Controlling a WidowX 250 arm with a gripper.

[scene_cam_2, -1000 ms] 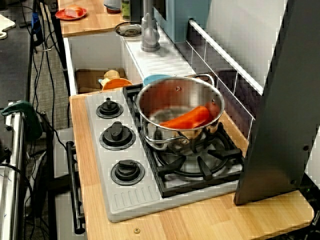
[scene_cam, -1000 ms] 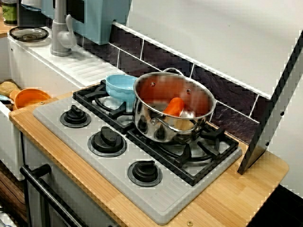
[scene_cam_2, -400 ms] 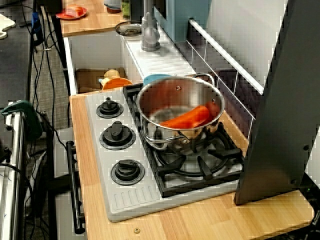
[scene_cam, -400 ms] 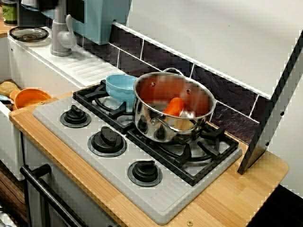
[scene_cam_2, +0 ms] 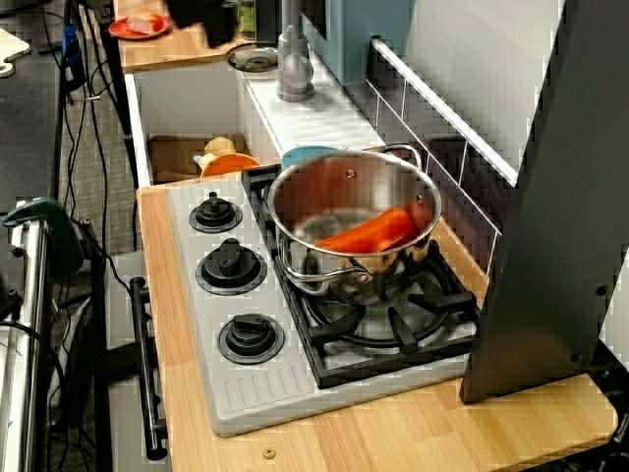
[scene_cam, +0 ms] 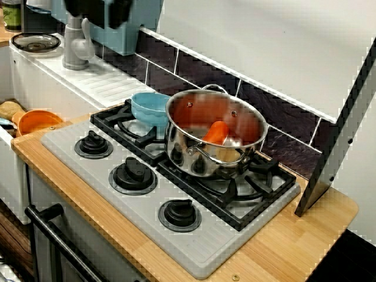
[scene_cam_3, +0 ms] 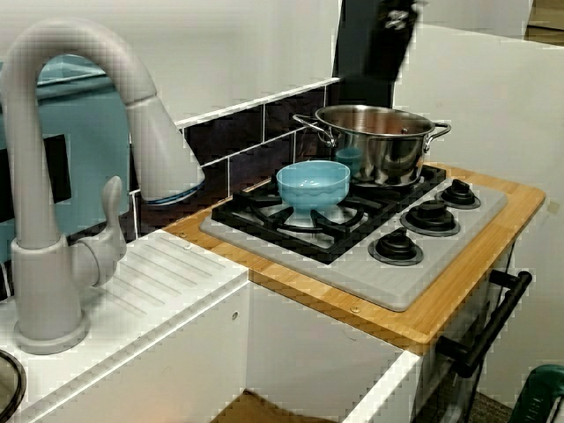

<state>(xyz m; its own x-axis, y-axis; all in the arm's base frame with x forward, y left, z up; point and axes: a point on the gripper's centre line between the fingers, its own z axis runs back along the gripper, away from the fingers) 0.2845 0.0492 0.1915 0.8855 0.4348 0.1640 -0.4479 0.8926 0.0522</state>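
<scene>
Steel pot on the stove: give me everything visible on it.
The steel pot is shiny, round and deep, lidless, with two loop handles riveted near the rim. It stands upright on the black grate. An orange carrot-like piece lies slanted inside. The blue bowl sits close beside it; contact unclear.

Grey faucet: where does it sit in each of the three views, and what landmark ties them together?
View from the front corner: grey faucet at top left, behind the ribbed drainboard.
View from the far end: faucet at top centre, small.
Close view from the left: faucet fills the left foreground.
Shared landmark: the steel pot on the burner grate, seen in all three.
</scene>
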